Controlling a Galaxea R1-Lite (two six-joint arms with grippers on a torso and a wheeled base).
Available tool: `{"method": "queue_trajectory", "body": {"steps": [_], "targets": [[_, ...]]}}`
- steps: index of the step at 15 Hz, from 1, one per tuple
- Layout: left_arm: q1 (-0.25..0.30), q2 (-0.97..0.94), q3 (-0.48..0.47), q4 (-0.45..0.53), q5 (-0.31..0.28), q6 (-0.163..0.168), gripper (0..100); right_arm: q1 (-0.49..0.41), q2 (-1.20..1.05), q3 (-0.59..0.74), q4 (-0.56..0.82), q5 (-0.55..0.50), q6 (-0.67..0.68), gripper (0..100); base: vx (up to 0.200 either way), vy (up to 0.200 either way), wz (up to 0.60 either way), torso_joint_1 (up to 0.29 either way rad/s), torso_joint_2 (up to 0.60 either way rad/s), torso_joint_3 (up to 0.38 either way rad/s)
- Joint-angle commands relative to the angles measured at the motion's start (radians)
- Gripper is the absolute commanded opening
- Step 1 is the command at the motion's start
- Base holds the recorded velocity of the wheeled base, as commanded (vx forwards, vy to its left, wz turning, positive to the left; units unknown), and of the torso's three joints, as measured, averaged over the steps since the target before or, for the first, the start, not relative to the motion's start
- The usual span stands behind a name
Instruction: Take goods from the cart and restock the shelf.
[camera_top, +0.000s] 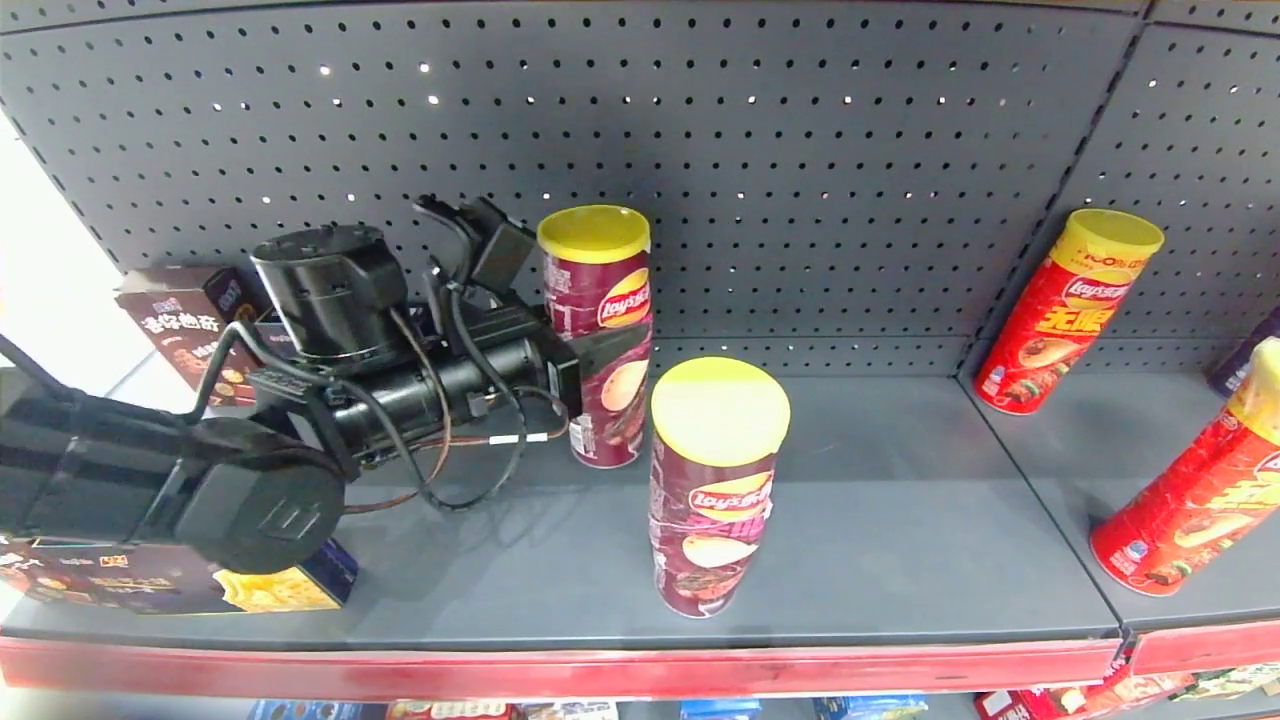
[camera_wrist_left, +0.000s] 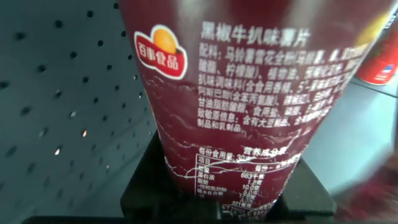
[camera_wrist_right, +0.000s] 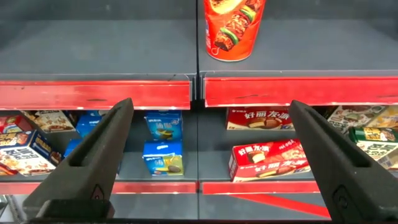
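A maroon chip can (camera_top: 597, 290) with a yellow lid is held upright near the back of the grey shelf (camera_top: 900, 520), close to the pegboard. My left gripper (camera_top: 605, 375) is shut around its middle, coming in from the left. In the left wrist view the same can (camera_wrist_left: 249, 93) sits between the dark fingers (camera_wrist_left: 146, 186). A second maroon can (camera_top: 715, 490) stands free, nearer the shelf's front edge. My right gripper (camera_wrist_right: 211, 162) is open with nothing in it, facing the shelf's red front edge (camera_wrist_right: 124, 93) from higher up.
Two red chip cans (camera_top: 1070, 310) (camera_top: 1195, 500) stand on the adjoining shelf to the right; one red can (camera_wrist_right: 233, 28) shows in the right wrist view. Snack boxes (camera_top: 185, 320) (camera_top: 150, 585) lie at the left. Lower shelves hold more boxes (camera_wrist_right: 261, 158).
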Motion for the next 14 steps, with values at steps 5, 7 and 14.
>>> {"method": "queue_trajectory", "body": {"steps": [5,7,14], "targets": [[0.002,0.211,-0.202,0.005,-0.058,-0.002,0,0.000,0.005,0.000,0.000,0.000,0.000,100,0.000,0.000,0.00,0.000,0.00,0.000],[0.004,0.244,-0.239,0.006,-0.060,-0.002,0,0.000,0.005,0.000,0.000,0.000,0.000,100,0.000,0.000,0.00,0.000,0.00,0.000],[0.008,0.260,-0.234,0.008,-0.055,-0.004,100,0.000,0.005,0.000,0.000,0.000,0.000,100,0.000,0.000,0.00,0.000,0.00,0.000]]}}
